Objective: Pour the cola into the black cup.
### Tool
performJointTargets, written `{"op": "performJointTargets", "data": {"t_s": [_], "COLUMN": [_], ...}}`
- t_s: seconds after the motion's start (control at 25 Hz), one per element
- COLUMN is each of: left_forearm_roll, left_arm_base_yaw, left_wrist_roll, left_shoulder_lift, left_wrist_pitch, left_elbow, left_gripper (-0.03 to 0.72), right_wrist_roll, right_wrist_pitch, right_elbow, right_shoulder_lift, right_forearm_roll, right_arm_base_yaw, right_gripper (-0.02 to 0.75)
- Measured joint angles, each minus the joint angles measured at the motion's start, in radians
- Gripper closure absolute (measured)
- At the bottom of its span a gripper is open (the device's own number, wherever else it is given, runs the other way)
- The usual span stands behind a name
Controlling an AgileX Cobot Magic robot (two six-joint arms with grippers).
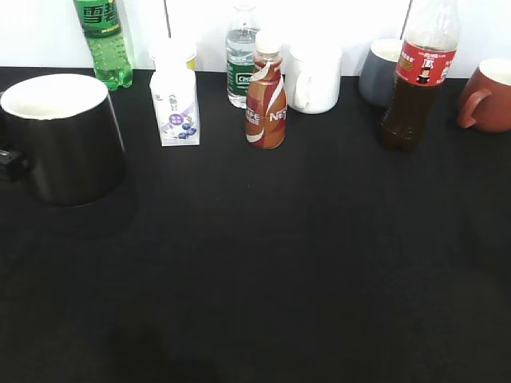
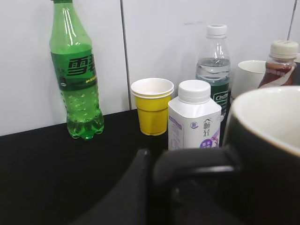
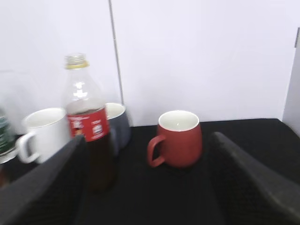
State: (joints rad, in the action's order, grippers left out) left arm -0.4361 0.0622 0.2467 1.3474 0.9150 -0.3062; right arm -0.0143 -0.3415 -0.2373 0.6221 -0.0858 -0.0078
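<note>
The black cup [image 1: 64, 136] is at the left of the black table, large and close in the exterior view. In the left wrist view my left gripper [image 2: 164, 173] is shut on the black cup's [image 2: 267, 154] loop handle. The cup is lifted off the table. The cola [image 1: 417, 80] stands upright at the back right, about half full. In the right wrist view my right gripper [image 3: 149, 140] is open and empty in front of the cola [image 3: 89, 136], which stands just beyond its left finger. The right gripper is out of the exterior view.
Along the back wall stand a green soda bottle [image 1: 104, 40], a white milk bottle [image 1: 174, 108], a yellow paper cup [image 2: 152, 105], a water bottle [image 1: 242, 56], a coffee bottle [image 1: 266, 96], a white mug [image 1: 315, 77], a grey mug [image 1: 379, 72] and a reddish-brown mug [image 1: 487, 96].
</note>
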Motion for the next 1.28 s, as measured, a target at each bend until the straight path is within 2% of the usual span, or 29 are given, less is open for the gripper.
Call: {"op": "performJointTargets", "data": {"t_s": [0.12, 0.2, 0.24, 0.32, 0.4, 0.52, 0.76, 0.84, 0.96, 1.0, 1.08, 1.16, 1.28], "left_forearm_roll": [-0.001, -0.001, -0.001, -0.001, -0.001, 0.000, 0.000, 0.000, 0.000, 0.000, 0.000, 0.002, 0.002], "left_arm_base_yaw": [0.000, 0.000, 0.000, 0.000, 0.000, 0.000, 0.000, 0.000, 0.000, 0.000, 0.000, 0.017, 0.111], "left_wrist_roll": [0.003, 0.006, 0.007, 0.007, 0.007, 0.007, 0.007, 0.007, 0.007, 0.007, 0.007, 0.007, 0.007], "left_shoulder_lift": [0.000, 0.000, 0.000, 0.000, 0.000, 0.000, 0.000, 0.000, -0.001, -0.002, -0.001, 0.007, 0.059], "left_wrist_pitch": [0.000, 0.004, 0.006, 0.006, 0.006, 0.006, 0.006, 0.006, 0.006, 0.006, 0.006, 0.008, 0.038], "left_elbow": [0.000, 0.000, 0.000, 0.000, 0.000, 0.000, 0.000, 0.000, 0.000, 0.000, 0.000, 0.000, 0.000], "left_gripper": [0.656, 0.656, 0.656, 0.656, 0.656, 0.656, 0.656, 0.656, 0.656, 0.656, 0.656, 0.656, 0.655], "right_wrist_roll": [-0.025, -0.054, -0.041, 0.014, 0.022, 0.022, 0.023, 0.026, 0.074, 0.084, 0.091, 0.091, 0.104], "right_wrist_pitch": [-0.426, -0.588, -0.640, -0.715, -0.808, -0.830, -0.833, -0.836, -0.856, -0.865, -0.850, -0.817, -0.812], "right_elbow": [0.007, -0.048, -0.080, -0.152, -0.213, -0.307, -0.545, -0.606, -0.612, -0.592, -0.528, -0.463, -0.441], "right_shoulder_lift": [0.443, 0.694, 0.796, 0.956, 1.104, 1.253, 1.466, 1.512, 1.524, 1.517, 1.464, 1.370, 1.192], "right_forearm_roll": [0.092, 0.123, 0.099, -0.045, -0.110, -0.108, -0.101, -0.101, -0.093, -0.074, -0.033, 0.055, 0.185], "right_arm_base_yaw": [0.000, 0.038, 0.094, 0.228, 0.269, 0.269, 0.269, 0.269, 0.269, 0.269, 0.269, 0.271, 0.337], "right_gripper": [0.145, 0.143, 0.143, 0.143, 0.133, 0.068, 0.075, 0.138, 0.325, 0.352, 0.353, 0.353, 0.353]}}
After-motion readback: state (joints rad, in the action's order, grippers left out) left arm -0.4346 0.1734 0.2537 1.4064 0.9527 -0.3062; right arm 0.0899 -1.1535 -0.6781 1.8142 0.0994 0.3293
